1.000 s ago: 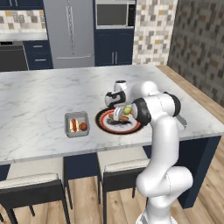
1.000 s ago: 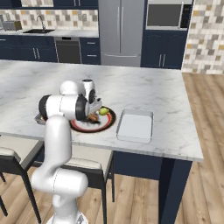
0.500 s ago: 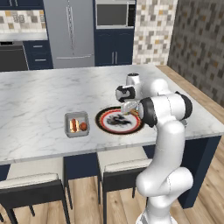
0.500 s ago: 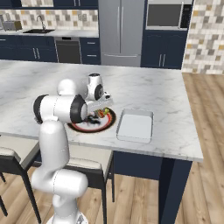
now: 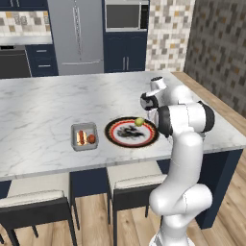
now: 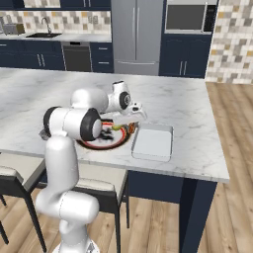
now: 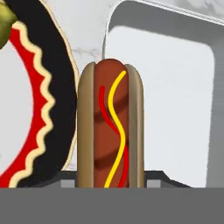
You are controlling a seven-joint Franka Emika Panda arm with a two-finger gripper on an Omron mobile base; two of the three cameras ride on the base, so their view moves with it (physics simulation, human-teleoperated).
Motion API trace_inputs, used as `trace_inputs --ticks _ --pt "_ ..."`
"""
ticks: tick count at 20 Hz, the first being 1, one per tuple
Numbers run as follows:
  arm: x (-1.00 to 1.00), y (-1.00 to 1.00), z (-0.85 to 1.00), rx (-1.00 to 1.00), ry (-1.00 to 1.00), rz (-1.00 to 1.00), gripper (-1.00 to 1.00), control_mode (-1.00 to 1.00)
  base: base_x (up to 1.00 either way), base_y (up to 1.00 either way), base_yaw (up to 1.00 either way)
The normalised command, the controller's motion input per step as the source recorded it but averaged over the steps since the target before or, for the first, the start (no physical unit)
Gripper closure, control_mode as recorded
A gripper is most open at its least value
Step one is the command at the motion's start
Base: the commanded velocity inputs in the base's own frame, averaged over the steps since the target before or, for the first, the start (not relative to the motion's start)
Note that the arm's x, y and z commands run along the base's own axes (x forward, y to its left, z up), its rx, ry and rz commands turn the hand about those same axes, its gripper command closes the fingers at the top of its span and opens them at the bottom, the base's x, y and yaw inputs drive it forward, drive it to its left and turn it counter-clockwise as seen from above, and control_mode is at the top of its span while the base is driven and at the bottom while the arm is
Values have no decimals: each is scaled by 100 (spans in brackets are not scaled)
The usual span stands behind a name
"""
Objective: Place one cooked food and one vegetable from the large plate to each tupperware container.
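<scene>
My gripper (image 6: 131,122) is shut on the hot dog (image 7: 110,131), a brown sausage in a bun with yellow and red stripes. It hangs above the marble between the large plate's red rim (image 7: 43,109) and the near wall of the pale see-through tupperware container (image 7: 175,100). That container (image 6: 153,142) holds nothing. A yellow-green round vegetable (image 5: 139,122) rests on the large plate (image 5: 115,137). The small grey tupperware container (image 5: 84,145) holds the plain sausage (image 5: 79,138) and the red round vegetable (image 5: 91,139).
The marble island (image 5: 43,110) stretches wide to the left and back. Its front edge (image 6: 163,170) lies close to the pale container. Two stools (image 5: 29,202) stand under the front edge. The arm's white elbow (image 5: 185,120) sits over the island's right part.
The gripper has carried the hot dog off the plate's middle, past its rim toward the pale container. The yellow-green ball stays on the plate.
</scene>
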Motion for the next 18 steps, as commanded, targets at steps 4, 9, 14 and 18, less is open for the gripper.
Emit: trace_inputs --ticks 4,9,14,18 --pt "-23 -100 -1 18 -1 -15 100 -100 0 0 0" --pt "0 -81 -13 10 0 -2 100 -100 0 0 0" --pt "3 -34 -38 1 10 1 100 -100 0 0 0" --pt "0 -29 -22 0 9 1 100 -100 0 0 0"
